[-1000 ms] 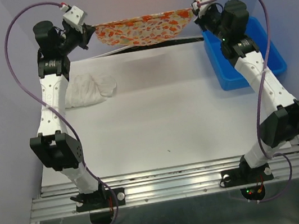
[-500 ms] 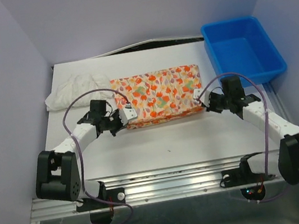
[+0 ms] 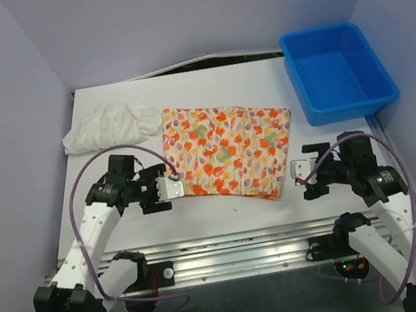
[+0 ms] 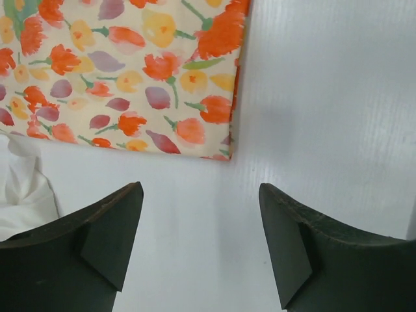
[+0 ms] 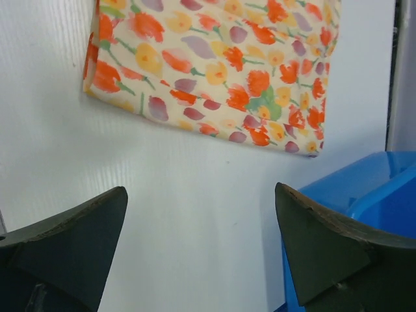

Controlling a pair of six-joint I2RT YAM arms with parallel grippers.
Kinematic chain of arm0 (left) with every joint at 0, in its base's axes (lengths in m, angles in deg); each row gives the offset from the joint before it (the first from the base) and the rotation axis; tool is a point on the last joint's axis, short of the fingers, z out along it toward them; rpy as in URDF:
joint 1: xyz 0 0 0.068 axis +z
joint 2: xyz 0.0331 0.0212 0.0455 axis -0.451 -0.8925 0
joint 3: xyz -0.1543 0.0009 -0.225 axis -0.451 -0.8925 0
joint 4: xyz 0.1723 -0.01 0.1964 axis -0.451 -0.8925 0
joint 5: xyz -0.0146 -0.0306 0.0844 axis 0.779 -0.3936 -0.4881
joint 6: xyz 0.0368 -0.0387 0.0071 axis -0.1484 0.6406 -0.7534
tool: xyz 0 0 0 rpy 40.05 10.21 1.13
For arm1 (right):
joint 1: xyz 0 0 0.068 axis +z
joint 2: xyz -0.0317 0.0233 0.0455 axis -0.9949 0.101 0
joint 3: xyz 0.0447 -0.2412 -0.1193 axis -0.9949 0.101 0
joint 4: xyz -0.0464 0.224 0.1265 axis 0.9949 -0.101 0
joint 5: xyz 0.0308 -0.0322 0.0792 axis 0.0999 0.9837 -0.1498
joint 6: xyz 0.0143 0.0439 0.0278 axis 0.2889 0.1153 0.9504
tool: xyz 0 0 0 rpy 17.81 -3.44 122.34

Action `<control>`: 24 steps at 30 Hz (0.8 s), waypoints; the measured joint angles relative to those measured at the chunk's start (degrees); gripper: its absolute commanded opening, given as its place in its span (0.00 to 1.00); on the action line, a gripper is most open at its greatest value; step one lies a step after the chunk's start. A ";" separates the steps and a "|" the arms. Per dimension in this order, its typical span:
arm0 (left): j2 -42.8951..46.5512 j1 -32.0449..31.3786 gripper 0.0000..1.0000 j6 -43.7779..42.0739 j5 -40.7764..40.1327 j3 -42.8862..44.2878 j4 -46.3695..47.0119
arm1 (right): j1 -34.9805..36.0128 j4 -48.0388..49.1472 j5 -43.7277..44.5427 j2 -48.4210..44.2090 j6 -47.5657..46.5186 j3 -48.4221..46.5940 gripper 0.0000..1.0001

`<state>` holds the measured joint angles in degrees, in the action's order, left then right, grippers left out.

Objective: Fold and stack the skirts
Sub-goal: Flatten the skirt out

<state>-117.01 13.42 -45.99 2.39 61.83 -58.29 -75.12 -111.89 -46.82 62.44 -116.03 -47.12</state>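
Note:
The printed skirt (image 3: 228, 149) lies flat on the table as a folded rectangle, slightly skewed, cream with orange, red and yellow flowers; it also shows in the left wrist view (image 4: 123, 71) and the right wrist view (image 5: 214, 71). The white skirt (image 3: 112, 125) lies crumpled at the back left, its edge (image 4: 23, 195) showing in the left wrist view. My left gripper (image 3: 172, 187) is open just off the printed skirt's near left corner, holding nothing. My right gripper (image 3: 301, 170) is open a little right of its near right corner, also holding nothing.
A blue plastic bin (image 3: 337, 72) stands at the back right of the table, and its wall (image 5: 364, 195) shows in the right wrist view beside my right finger. The table's front rail (image 3: 238, 246) runs along the near edge.
A second ago both grippers held the printed skirt stretched in the air at the back. They laid it down folded, let go and pulled back toward the near edge; the skirt now lies slightly turned.

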 measured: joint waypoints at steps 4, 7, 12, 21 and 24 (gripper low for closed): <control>5.16 -0.02 0.78 1.38 0.33 3.02 -5.09 | 0.00 -0.37 -0.61 3.04 6.69 -7.30 0.97; 3.50 -0.02 0.65 8.83 0.81 5.66 -2.64 | -0.02 2.12 0.17 14.01 15.19 -14.64 0.90; -11.37 -0.22 0.58 26.45 0.70 13.33 3.91 | 0.02 8.92 2.29 41.18 27.80 -27.63 0.77; -30.84 -2.93 0.51 47.36 -1.38 16.37 11.37 | 4.11 13.22 12.33 64.65 36.37 -35.30 0.67; -34.99 -3.91 0.50 50.27 -1.60 17.09 11.61 | 7.58 14.23 17.27 68.83 36.30 -34.29 0.66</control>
<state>-152.01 9.51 4.28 0.79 78.92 -46.68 -67.53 -97.66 -29.55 131.27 -79.73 -81.42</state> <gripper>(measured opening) 0.511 0.668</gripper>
